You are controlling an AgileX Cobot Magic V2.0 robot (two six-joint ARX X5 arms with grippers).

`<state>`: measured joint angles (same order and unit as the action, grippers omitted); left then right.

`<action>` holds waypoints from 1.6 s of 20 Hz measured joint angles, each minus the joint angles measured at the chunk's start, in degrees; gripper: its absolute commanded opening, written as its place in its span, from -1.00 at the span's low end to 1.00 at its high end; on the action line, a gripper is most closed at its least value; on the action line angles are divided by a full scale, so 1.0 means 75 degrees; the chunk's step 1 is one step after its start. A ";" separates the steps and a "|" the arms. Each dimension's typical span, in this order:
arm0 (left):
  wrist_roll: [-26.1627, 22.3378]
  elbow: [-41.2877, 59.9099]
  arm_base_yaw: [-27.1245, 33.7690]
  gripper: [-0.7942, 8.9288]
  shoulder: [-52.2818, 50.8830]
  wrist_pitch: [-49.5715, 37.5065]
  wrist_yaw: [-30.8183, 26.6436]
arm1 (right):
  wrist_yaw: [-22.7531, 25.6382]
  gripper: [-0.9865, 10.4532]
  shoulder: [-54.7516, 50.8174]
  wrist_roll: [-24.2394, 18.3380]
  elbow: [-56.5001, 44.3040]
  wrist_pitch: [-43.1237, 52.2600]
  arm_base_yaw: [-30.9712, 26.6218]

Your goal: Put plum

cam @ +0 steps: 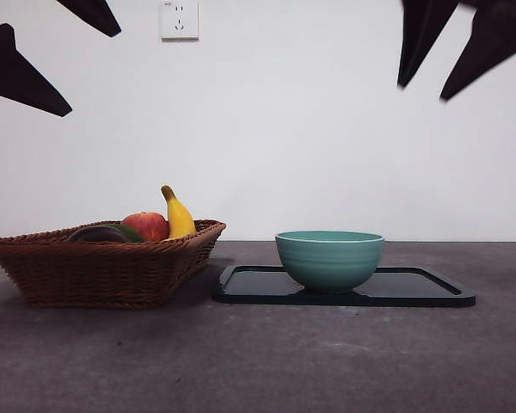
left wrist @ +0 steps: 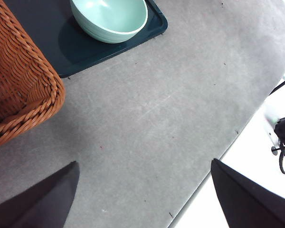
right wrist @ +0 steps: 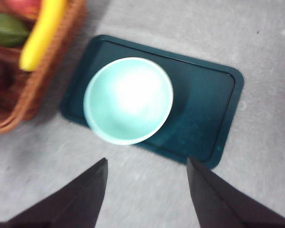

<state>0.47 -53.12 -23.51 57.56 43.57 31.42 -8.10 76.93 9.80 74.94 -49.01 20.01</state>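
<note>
Wicker basket (cam: 103, 271) walls keep the plum (cam: 97, 233) cradled; left gripper (left wrist: 145, 199) and right gripper (right wrist: 147, 190) are held high, spread, empty.

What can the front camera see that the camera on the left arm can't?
Only the front view shows the fruit in the basket: the banana, the red apple and the dark plum. It also shows a wall socket.

The left wrist view shows the left gripper, open above bare table, and the table's edge.

Both show the basket's woven wall, the green bowl and the dark tray under it.
</note>
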 measured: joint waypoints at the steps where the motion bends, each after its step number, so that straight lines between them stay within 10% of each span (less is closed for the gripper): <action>1: 0.0000 0.0000 0.0000 0.06 0.0000 0.0003 0.0000 | -0.0204 -0.36 0.0428 -0.0090 0.0181 0.0006 -0.0178; 18: 0.0000 0.0000 0.0000 0.06 0.0000 0.0055 0.0000 | -0.1306 -0.37 0.3756 -0.0332 0.0609 0.1772 -0.0583; 32: 0.0000 0.0000 0.0000 0.06 0.0000 0.0058 0.0003 | -0.1113 -0.81 0.4191 -0.0335 0.0612 0.2028 -0.0525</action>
<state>0.47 -53.12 -23.51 57.56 44.01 31.44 -16.45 108.36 7.29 79.53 -33.80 16.08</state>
